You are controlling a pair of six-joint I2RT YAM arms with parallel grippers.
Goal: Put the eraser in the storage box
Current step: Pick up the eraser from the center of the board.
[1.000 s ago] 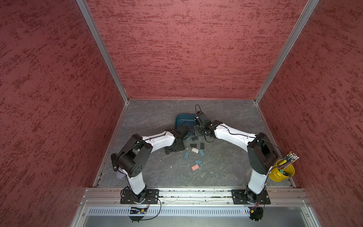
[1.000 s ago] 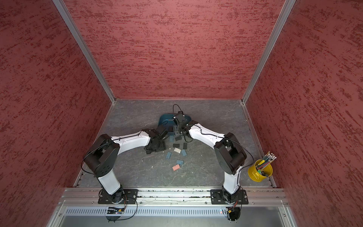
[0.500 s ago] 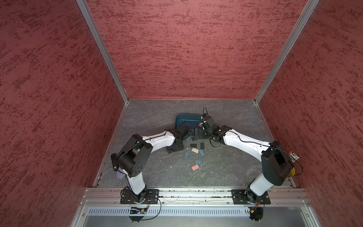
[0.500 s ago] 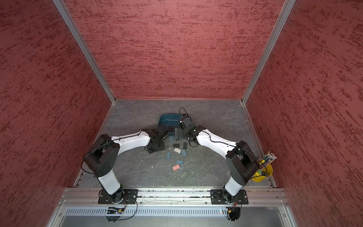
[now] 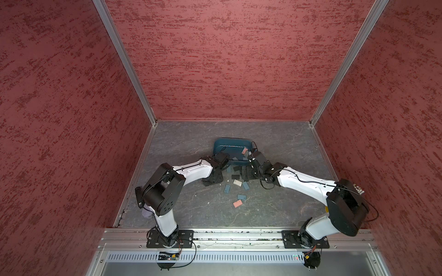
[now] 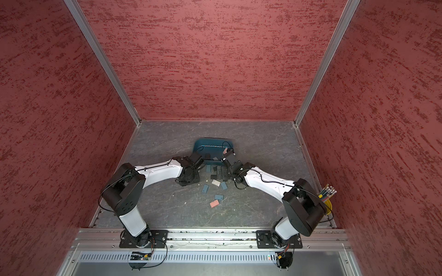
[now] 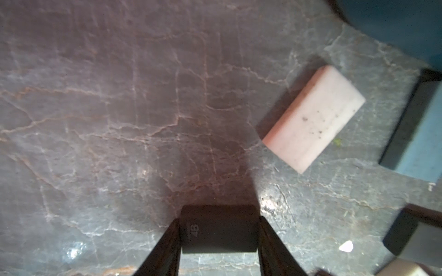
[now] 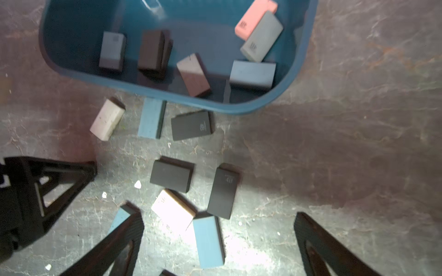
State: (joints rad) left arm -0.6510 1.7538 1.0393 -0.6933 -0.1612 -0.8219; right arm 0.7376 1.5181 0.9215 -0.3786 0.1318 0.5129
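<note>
Left wrist view: what has the left gripper (image 7: 218,221) got?

Its two fingers (image 7: 167,243) are clamped against either side of a black eraser (image 7: 218,229) stamped 4B. Whether that eraser rests on the grey table (image 7: 119,95) or hangs just above it cannot be told.

And the storage box (image 8: 167,95)?

It stands on the table just beyond the scattered loose erasers. In the right wrist view it holds a pink eraser (image 8: 253,19), a grey eraser (image 8: 262,38), a blue eraser (image 8: 252,73) and several dark ones.

The right gripper (image 8: 217,215)?

It is spread wide and empty, over a loose blue eraser (image 8: 208,241) and a loose black eraser (image 8: 223,191) lying flat on the table, near the box's front wall
</note>
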